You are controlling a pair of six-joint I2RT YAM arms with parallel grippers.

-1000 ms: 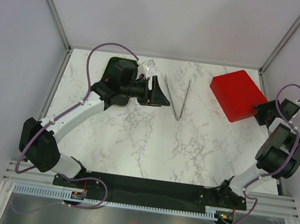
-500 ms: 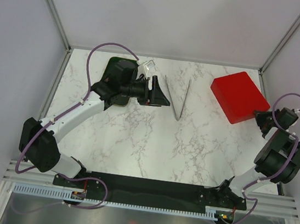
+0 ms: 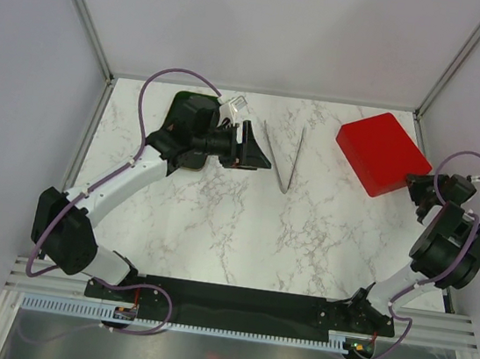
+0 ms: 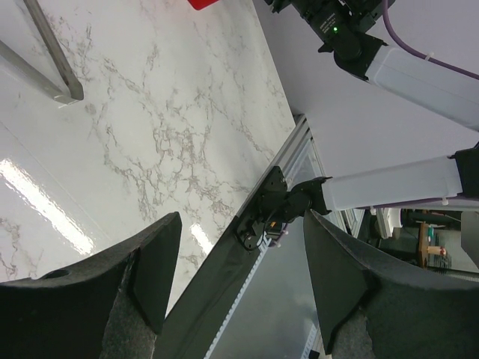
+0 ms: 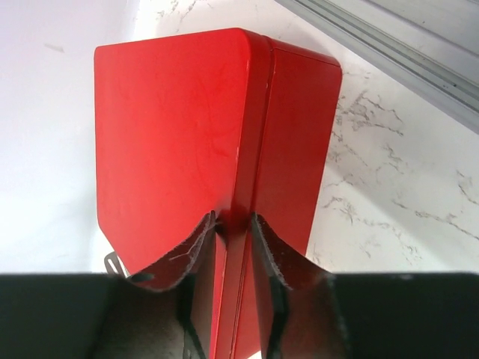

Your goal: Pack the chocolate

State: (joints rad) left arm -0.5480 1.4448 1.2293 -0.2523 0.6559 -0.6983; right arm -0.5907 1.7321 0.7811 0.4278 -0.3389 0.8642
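Observation:
No chocolate shows in any view. A red box (image 3: 377,149) lies closed at the back right of the marble table. My right gripper (image 3: 418,187) is at its near right corner. In the right wrist view the gripper (image 5: 232,218) is slightly open at the box (image 5: 179,134), its jaws about the thin edge of the lid. My left gripper (image 3: 253,148) is open and empty, held above the table at the back left and pointing right. In the left wrist view its gap (image 4: 243,221) holds nothing.
V-shaped metal tongs (image 3: 283,154) lie just right of the left gripper, and they show in the left wrist view (image 4: 52,67). A black tray (image 3: 179,105) sits under the left arm. Grey walls close the table in.
My right wrist has turned at the red box's corner. The box has barely shifted. The left arm has hardly moved.

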